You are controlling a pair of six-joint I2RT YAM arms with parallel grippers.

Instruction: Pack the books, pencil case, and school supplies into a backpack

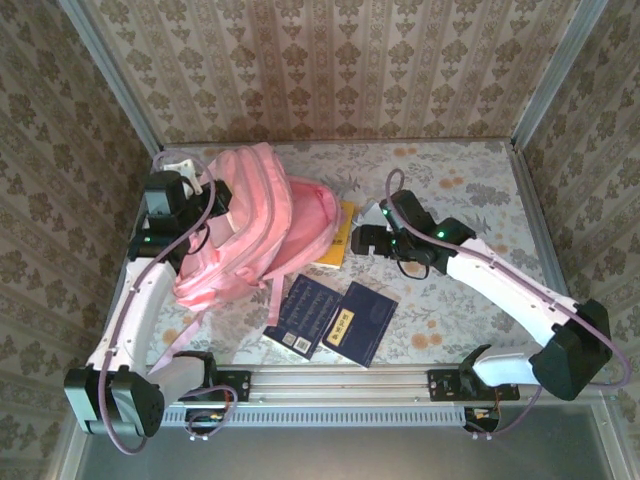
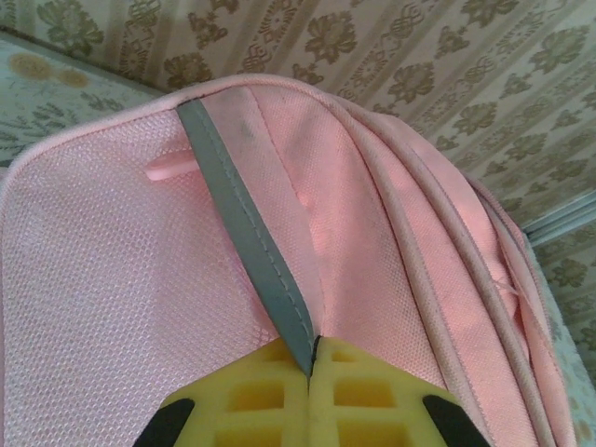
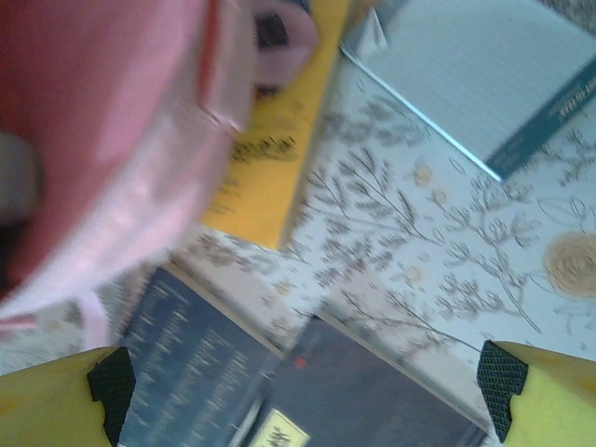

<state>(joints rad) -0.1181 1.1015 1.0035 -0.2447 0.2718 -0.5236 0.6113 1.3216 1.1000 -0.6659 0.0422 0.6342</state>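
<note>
1. Light pink fabric backpack point(image 1: 250, 225) lies on the left half of the floral-print table point(image 1: 470, 190), top end toward the back wall, one strap trailing toward the near edge.
2. Left claw point(image 2: 312, 372): we see its yellow pads point(image 2: 251, 396) pressed together, pinching a grey webbing strip point(image 2: 244, 233) sewn down the backpack's mesh panel. From the top cam the left claw point(image 1: 213, 197) sits at the bag's far-left corner.
3. Right claw point(image 3: 307, 400): spread wide, nothing betw. the fingers. It hangs over the table centre, just right of the backpack point(image 3: 102, 121).
4. Yellow book w/ dark blue cover picture point(image 1: 340, 240) lies flat, left part tucked under the backpack's edge; right wrist cam shows the same book point(image 3: 270, 149) beside the pink fabric.
5. Two thin dark navy books lie near the front rail, touching: left one point(image 1: 303, 315) tilted, right one point(image 1: 362, 322) w/ a yellow label, its left edge overlapping the left one.
6. Grey-white lined pad w/ teal band point(image 3: 484, 84) lies flat on the table, near the yellow book but apart from it.
</note>
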